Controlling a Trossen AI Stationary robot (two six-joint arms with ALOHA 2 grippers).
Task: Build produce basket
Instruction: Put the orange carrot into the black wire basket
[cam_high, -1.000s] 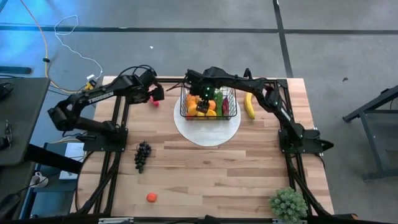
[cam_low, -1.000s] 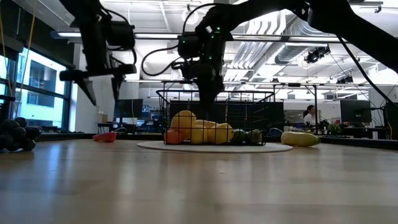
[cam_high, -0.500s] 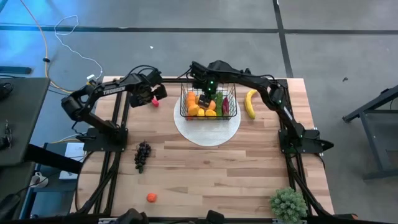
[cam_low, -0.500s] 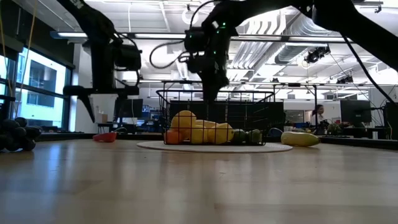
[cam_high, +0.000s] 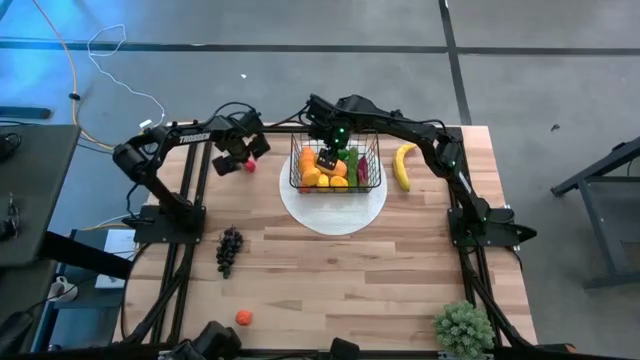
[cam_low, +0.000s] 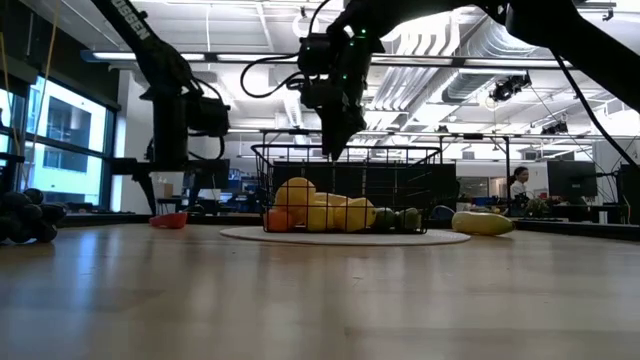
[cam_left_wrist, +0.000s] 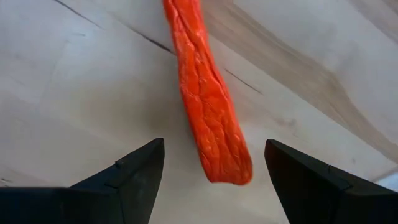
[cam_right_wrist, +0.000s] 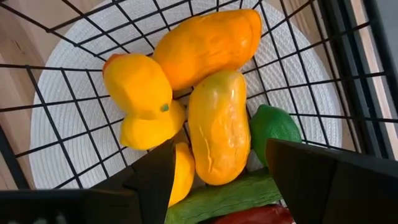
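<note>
basket (cam_high: 336, 166) on plate (cam_high: 333, 208), banana (cam_high: 401, 166) right, grapes (cam_high: 229, 250) possibly front-left

My black mesh basket (cam_right_wrist: 348, 74) holds orange mangoes (cam_right_wrist: 208, 43), yellow lemons (cam_right_wrist: 138, 84), a green lime (cam_right_wrist: 273, 127). The plate (cam_right_wrist: 56, 143) is white. A red pepper (cam_left_wrist: 208, 106) lies on pale wood (cam_left_wrist: 81, 93).

red pepper (cam_left_wrist: 208, 106) cut off, grapes (cam_low: 22, 217) cropped
</note>
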